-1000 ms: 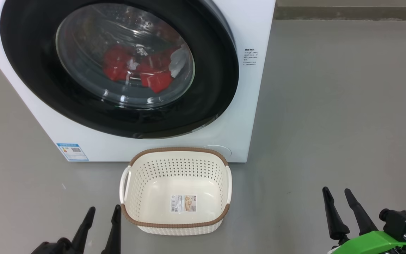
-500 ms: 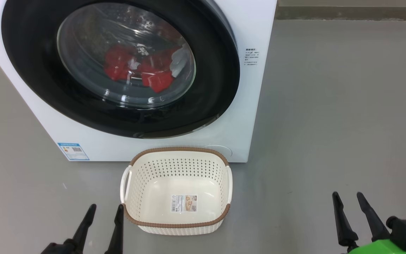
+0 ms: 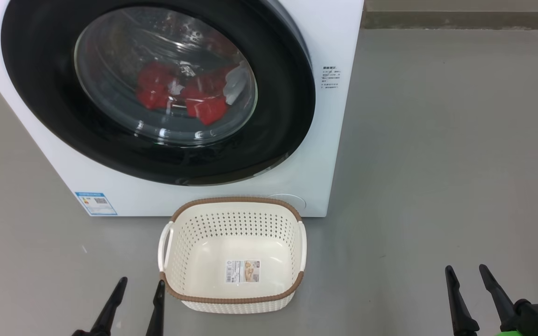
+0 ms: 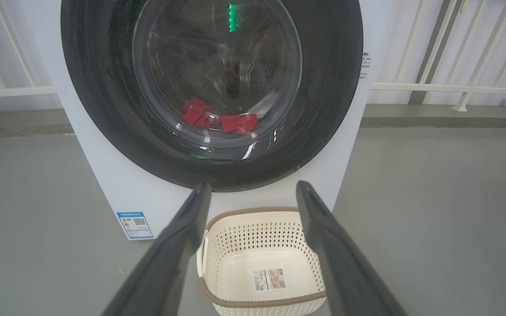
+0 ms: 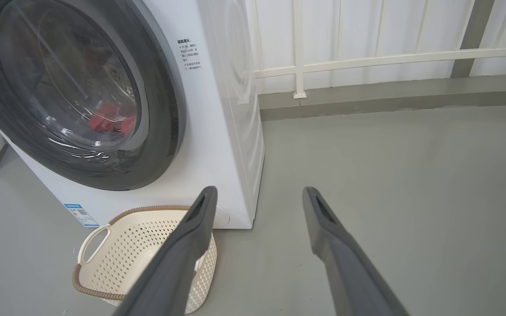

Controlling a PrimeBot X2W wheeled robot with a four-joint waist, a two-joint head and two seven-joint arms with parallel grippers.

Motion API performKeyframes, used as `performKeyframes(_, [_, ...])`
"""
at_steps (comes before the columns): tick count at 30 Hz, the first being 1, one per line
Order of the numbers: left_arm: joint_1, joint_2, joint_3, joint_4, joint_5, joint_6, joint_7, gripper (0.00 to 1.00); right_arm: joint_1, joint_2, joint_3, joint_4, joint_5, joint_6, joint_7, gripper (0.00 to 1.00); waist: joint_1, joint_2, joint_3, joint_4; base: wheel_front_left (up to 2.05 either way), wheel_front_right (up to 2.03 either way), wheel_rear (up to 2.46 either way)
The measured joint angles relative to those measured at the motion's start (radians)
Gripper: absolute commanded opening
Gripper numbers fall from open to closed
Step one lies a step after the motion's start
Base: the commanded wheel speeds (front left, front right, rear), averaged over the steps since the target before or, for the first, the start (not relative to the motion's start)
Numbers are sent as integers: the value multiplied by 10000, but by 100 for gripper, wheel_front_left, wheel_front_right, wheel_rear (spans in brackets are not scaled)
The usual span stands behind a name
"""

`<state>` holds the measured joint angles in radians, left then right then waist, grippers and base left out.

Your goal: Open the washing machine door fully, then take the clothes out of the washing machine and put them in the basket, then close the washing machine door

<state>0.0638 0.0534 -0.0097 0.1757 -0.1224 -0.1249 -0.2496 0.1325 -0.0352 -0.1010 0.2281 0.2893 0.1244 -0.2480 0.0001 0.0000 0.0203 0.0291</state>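
The white washing machine stands ahead with its round black-rimmed door shut flat against the front. Red clothes and a pale cloth show through the glass, low in the drum. The empty cream basket sits on the floor just before the machine. My left gripper is open, low and just left of the basket. My right gripper is open over bare floor, well right of it. In the left wrist view the left gripper points at the door and basket. The right gripper faces the machine's right corner.
Grey floor spreads wide to the machine's right. A white railing on a low curb runs behind it. A blue label sticker marks the machine's lower left front.
My right gripper has drawn back toward the lower right of the head view, and the left has barely moved. Door, clothes and basket stand as before.
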Motion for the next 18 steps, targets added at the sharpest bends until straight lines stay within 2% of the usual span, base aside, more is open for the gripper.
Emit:
performKeyframes(11, [-1,-6,-92,0,-21,-2,0,100,24,2,-73,-81,151,0,-2,100,0,0,-5,19,0,0,0])
performKeyframes(12, [-1,-6,-117,0,-21,-2,0,100,23,2,-75,-104,291,0,-2,48,0,0,-4,32,0,0,0])
performKeyframes(13, [-2,-8,-146,0,-21,-2,0,100,22,2,-67,-111,403,0,-2,32,0,0,1,47,0,0,0])
performKeyframes(14, [-3,-8,-178,0,-23,-2,0,100,21,0,-33,-132,472,0,-2,0,0,0,7,64,0,0,0])
performKeyframes(18, [-6,-12,-268,-6,-42,-2,0,100,-218,12,222,-257,1394,0,-17,0,0,0,81,118,0,0,0])
